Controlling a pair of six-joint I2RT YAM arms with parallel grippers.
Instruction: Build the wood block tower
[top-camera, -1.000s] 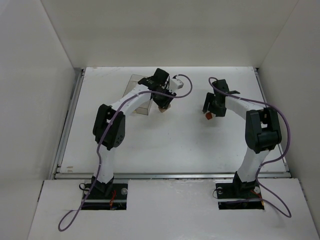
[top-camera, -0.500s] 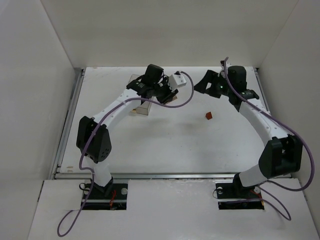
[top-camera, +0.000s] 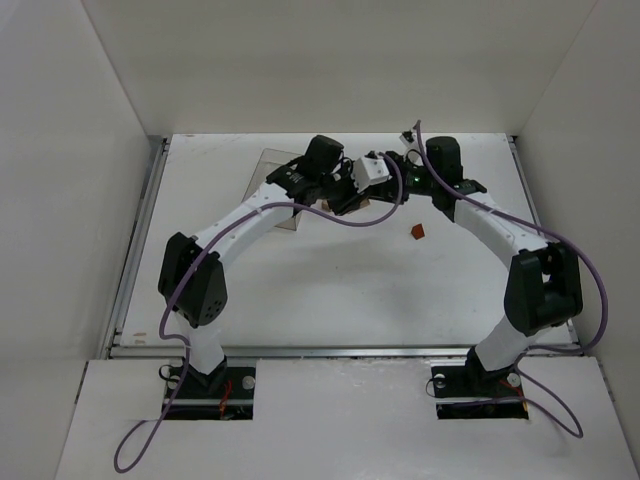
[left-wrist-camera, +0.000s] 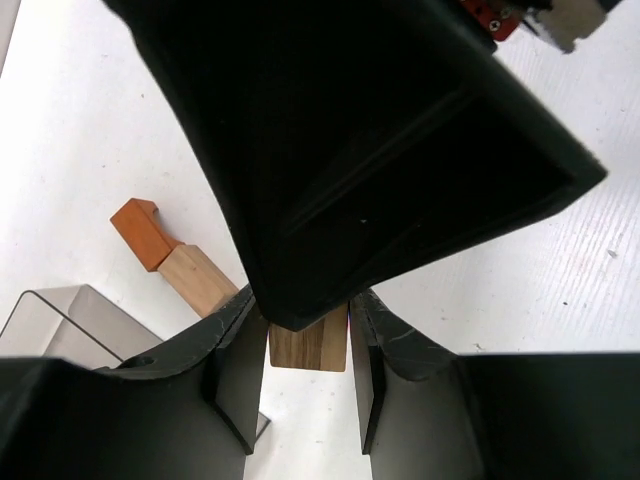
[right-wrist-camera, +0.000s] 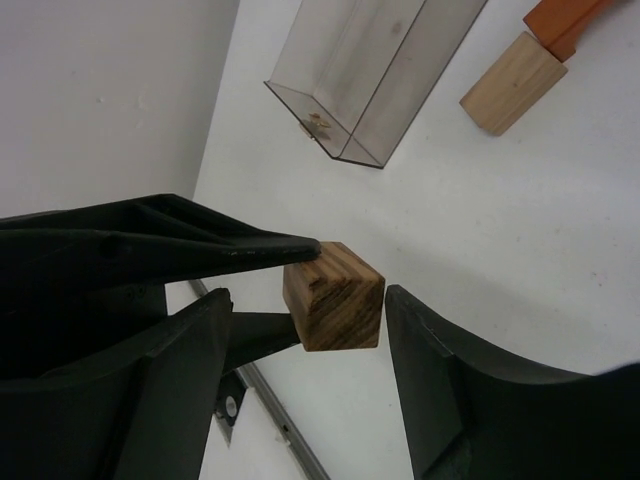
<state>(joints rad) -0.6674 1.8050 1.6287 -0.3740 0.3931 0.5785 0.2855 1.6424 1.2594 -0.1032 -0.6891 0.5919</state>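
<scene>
Two grippers: the left gripper (left-wrist-camera: 308, 348) and the right gripper (right-wrist-camera: 308, 303) meet tip to tip above the far middle of the table (top-camera: 330, 285).
Left gripper: clamped on a held block (left-wrist-camera: 308, 342), with a finger pressed against each side of it. The block sits at the very fingertips.
Right gripper: spread wide, with its fingers on either side of that same block. One finger stands clear, and a left finger lies in the gap. The other finger is just beside the cube's face; whether it touches cannot be told.
Held block: a small cube of light, striped wood, lifted off the table. In the left wrist view its top is hidden behind the dark body of the right gripper.
Wood block tower (left-wrist-camera: 175, 258): an orange piece (top-camera: 417, 231) touching one end of a tan block (right-wrist-camera: 513, 82). It rests on the table close beside the clear box, and apart from both grippers. From above the grippers mostly hide it. Whether the pair stands upright or lies flat cannot be told.
Clear box (right-wrist-camera: 370, 70): a see-through rectangular container on the table by the left arm, partly covered by that arm in the top view, and close beside the tower.
</scene>
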